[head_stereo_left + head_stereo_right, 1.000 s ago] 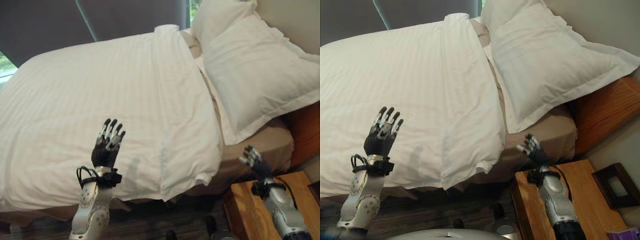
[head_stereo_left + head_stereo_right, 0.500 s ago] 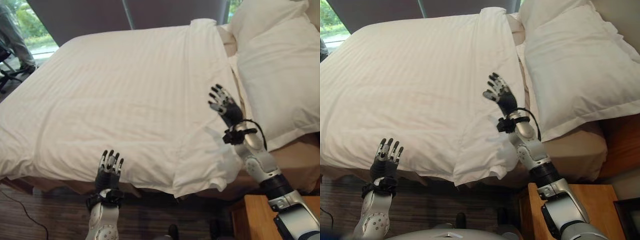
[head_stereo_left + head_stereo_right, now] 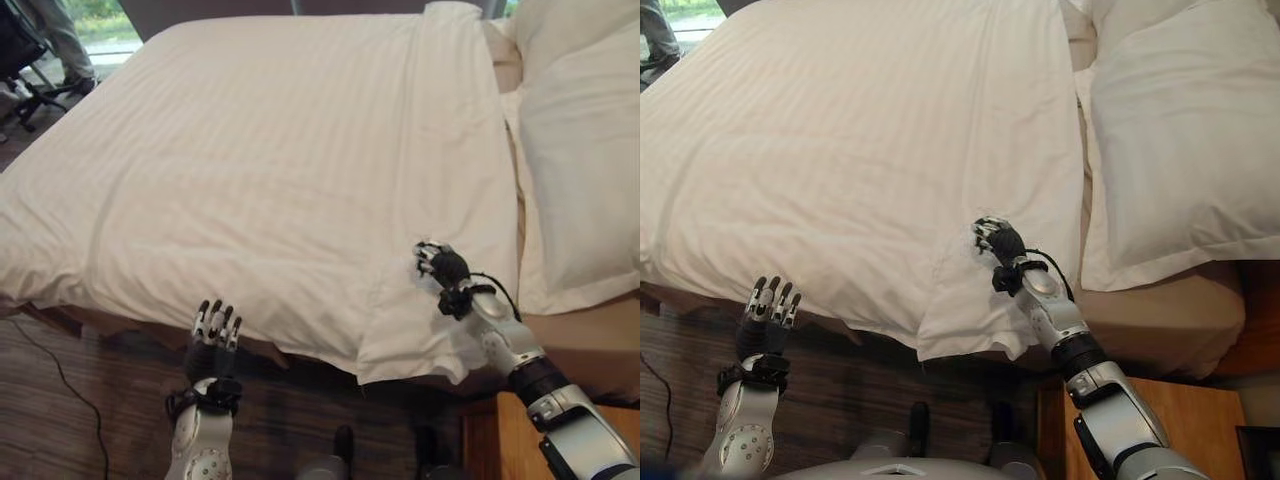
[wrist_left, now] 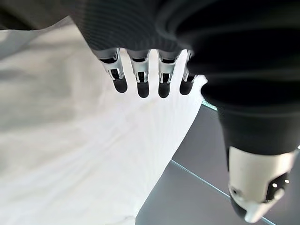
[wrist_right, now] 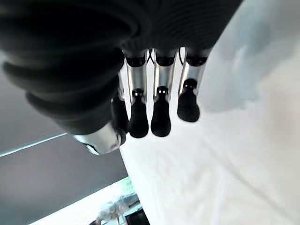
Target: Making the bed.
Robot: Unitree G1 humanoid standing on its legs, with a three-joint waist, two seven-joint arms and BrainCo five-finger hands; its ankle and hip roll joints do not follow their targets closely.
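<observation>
A white striped duvet (image 3: pixel 280 150) covers the bed, its top edge folded back beside two white pillows (image 3: pixel 585 150) on the right. My right hand (image 3: pixel 443 268) rests on the duvet just above its near folded corner (image 3: pixel 410 345). Its fingers (image 5: pixel 161 112) reach down to the cloth, curling nearly shut to pinch it. My left hand (image 3: pixel 210 340) is raised in front of the bed's near edge, below the hanging duvet hem. Its fingers (image 4: pixel 140 79) are straight and apart from the cloth.
A wooden nightstand (image 3: pixel 1180 420) stands at the lower right beside the beige mattress side (image 3: pixel 1170 310). Dark wood floor (image 3: pixel 70 400) runs along the bed's near side. An office chair (image 3: pixel 25 60) and a person's legs (image 3: pixel 60 35) are at the far left.
The camera has tilted down and shifted. My right hand moved across to the duvet near the folded corner. The left hand stays raised by the bed's edge.
</observation>
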